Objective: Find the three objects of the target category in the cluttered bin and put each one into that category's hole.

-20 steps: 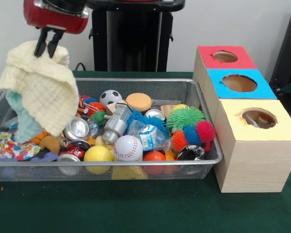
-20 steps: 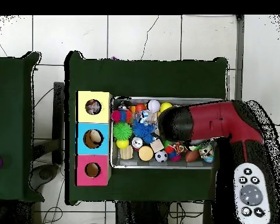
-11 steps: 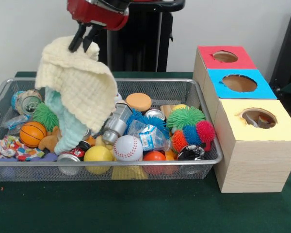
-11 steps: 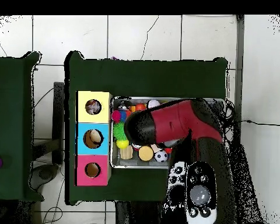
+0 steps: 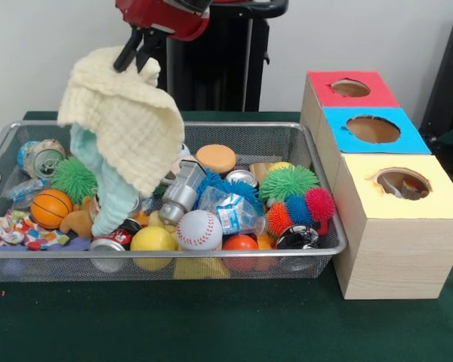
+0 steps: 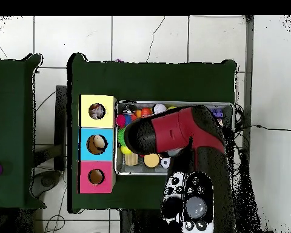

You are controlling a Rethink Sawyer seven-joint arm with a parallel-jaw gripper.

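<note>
My gripper is shut on a pale yellow cloth, which hangs over the left half of the wire bin. A light teal cloth dangles under the yellow one, reaching down among the toys. In the overhead view the red arm covers most of the bin and hides the gripper and the cloth. To the right of the bin stand three wooden boxes with round holes: red, blue and yellow.
The bin holds several balls, crushed cans, spiky toys and a plastic bottle: a baseball, a yellow ball, a basketball, a green spiky ball, an orange disc. The hole boxes stand against the bin's side.
The gripper carried the yellow cloth from the bin's left end toward its middle, then lifted it slightly. The left end's can, green spiky ball and basketball came into view.
</note>
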